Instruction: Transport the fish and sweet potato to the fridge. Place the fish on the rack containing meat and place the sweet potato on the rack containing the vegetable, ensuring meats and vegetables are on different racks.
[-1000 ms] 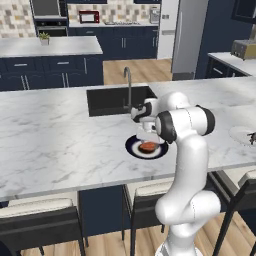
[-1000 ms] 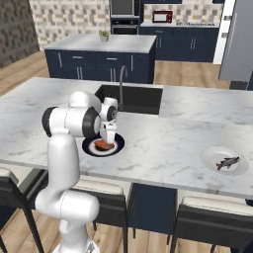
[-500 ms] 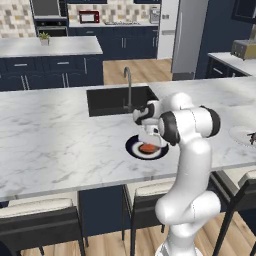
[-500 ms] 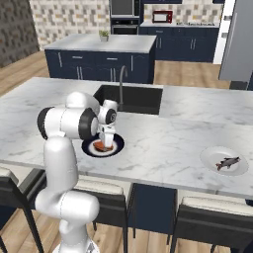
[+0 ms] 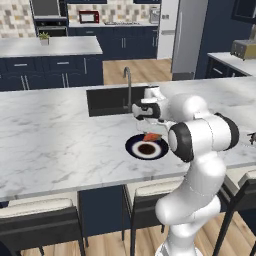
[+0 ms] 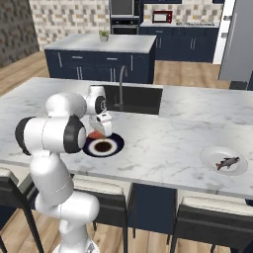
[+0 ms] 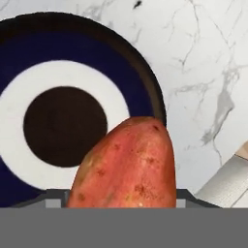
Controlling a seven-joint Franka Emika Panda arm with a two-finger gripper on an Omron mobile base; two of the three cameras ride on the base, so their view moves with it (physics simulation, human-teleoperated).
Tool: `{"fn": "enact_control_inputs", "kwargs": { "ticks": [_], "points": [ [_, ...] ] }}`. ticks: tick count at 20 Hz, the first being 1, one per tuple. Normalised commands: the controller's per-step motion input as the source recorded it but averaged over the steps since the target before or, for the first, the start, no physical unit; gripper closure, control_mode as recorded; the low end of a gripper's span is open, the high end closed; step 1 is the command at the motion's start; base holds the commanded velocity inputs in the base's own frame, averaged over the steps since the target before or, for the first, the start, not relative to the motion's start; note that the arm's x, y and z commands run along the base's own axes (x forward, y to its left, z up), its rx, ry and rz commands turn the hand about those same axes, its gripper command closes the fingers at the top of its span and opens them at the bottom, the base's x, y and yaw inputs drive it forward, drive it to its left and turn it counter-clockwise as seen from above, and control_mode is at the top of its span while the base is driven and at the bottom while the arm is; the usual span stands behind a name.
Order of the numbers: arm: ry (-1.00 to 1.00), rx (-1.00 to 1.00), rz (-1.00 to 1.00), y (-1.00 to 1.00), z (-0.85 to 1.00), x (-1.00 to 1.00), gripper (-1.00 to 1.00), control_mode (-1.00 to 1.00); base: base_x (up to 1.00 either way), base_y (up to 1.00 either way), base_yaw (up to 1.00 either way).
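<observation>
I have the sweet potato (image 7: 127, 164) pinched between my fingers, closed about halfway onto its sides, and it hangs just above the blue-and-white plate (image 5: 135, 148) on the marble island counter (image 5: 55, 145). From the right base camera my gripper (image 6: 100, 130) sits over the far, left edge of that plate, though the tips themselves are hidden behind the tuber, so I judge the hold from how it rides clear of the dish. The fish (image 6: 227, 162) lies untouched on its white plate (image 6: 210, 157) well off along the counter. By my reckoning the job is only begun: the fridge (image 5: 189, 39) stands far behind, and both items have yet to reach their racks.
</observation>
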Motion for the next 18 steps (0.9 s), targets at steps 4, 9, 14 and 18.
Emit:
{"fn": "enact_control_inputs", "kwargs": {
  "ticks": [4,9,14,18],
  "points": [
    [-0.21,0.0,0.55,0.0,0.62,-0.36,1.0,-1.0,0.0,0.0,0.0],
    [-0.36,0.0,0.38,0.0,0.55,-0.59,1.0,-1.0,0.0,0.0,0.0],
    [-0.3,0.01,0.23,0.0,0.37,-0.73,1.0,-1.0,0.0,0.0,0.0],
    [-0.35,0.01,0.15,0.0,0.58,-0.53,1.0,-1.0,0.0,0.0,0.0]
  ]
}}
